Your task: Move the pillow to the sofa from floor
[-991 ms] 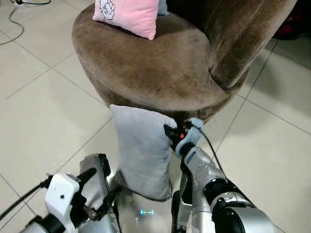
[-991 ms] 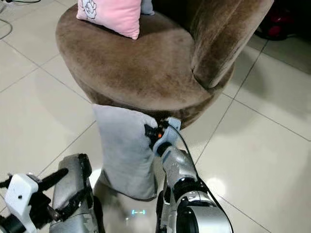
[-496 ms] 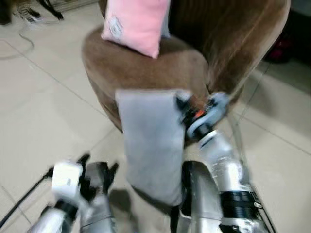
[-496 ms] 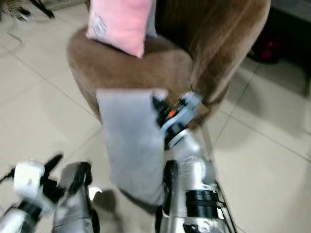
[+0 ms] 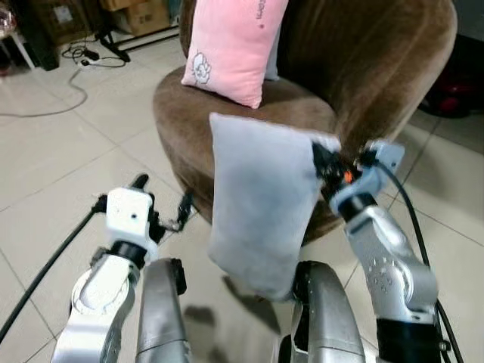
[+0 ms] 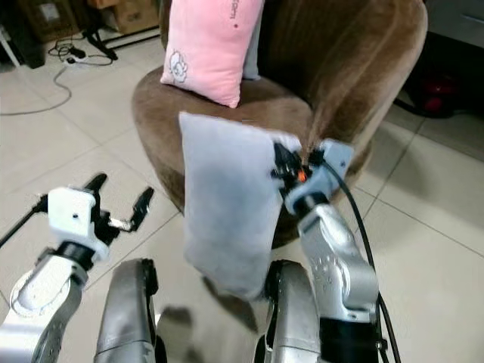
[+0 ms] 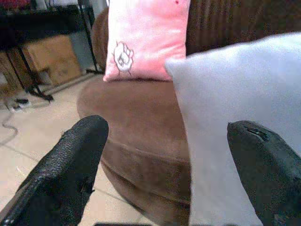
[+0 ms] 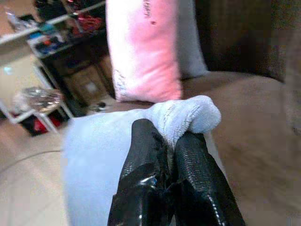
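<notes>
A grey pillow hangs off the floor in front of the round brown sofa chair. My right gripper is shut on its upper right corner; in the right wrist view the two black fingers pinch a bunched bit of grey fabric. The pillow's bottom edge dangles just above my legs. My left gripper is open, held low to the left of the pillow and apart from it. In the left wrist view its fingers frame the pillow and the seat.
A pink pillow stands upright on the seat against the backrest, with a second grey cushion behind it. Tiled floor spreads left and right. Cables and boxes lie at the far left.
My right gripper has lifted the grey pillow from the floor up to seat height. The camera has risen and tilted. My left arm has come up to the pillow's left.
</notes>
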Motion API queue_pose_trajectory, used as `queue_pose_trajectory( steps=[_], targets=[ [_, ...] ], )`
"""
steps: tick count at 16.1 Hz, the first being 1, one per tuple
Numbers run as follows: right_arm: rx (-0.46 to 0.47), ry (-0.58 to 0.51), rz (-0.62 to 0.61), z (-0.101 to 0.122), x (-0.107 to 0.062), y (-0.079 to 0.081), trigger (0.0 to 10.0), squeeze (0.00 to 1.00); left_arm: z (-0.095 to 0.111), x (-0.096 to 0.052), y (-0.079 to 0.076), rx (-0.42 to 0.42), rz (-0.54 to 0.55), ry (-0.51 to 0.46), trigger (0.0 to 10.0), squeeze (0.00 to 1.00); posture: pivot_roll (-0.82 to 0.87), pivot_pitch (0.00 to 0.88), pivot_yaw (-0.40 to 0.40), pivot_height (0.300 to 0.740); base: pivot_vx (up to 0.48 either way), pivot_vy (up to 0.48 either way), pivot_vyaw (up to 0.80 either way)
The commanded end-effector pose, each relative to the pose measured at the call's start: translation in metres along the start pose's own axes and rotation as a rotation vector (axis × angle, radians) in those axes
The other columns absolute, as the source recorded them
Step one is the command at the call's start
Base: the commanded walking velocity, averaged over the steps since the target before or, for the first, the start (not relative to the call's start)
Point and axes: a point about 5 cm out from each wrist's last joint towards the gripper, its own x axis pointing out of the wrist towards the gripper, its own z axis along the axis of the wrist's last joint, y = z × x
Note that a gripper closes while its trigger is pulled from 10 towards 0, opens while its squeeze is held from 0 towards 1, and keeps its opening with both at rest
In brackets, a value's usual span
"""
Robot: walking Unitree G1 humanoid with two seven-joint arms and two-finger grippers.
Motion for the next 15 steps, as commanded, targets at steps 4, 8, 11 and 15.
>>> queue_pose_trajectory(
  steps=[4, 8, 11, 15],
  targets=[
    [-0.027, -0.052, -0.023, 0.006, 0.003, 0.007, 10.0, 0.00, -0.004, 0.017, -0.005, 0.016, 0.012, -0.007, 10.0, 0.10, 0.05, 0.000, 0.013, 0.520, 0.000, 0.000, 0.00],
    [-0.032, -0.096, -0.008, 0.017, 0.004, 0.013, 10.0, 0.00, 0.001, 0.029, -0.006, 0.047, 0.003, -0.037, 10.0, 0.10, 0.04, 0.000, 0.014, 0.560, 0.000, 0.000, 0.00],
    [-0.034, -0.134, 0.005, 0.031, 0.003, 0.013, 10.0, 0.00, 0.001, 0.031, -0.004, 0.019, 0.032, -0.047, 10.0, 0.10, 0.03, 0.000, 0.009, 0.585, 0.000, 0.000, 0.00],
    [-0.021, -0.163, 0.014, 0.040, 0.004, 0.021, 10.0, 0.00, -0.003, 0.030, -0.005, 0.021, 0.035, -0.024, 10.0, 0.09, 0.04, 0.000, 0.008, 0.620, 0.000, 0.000, 0.00]
  ],
)
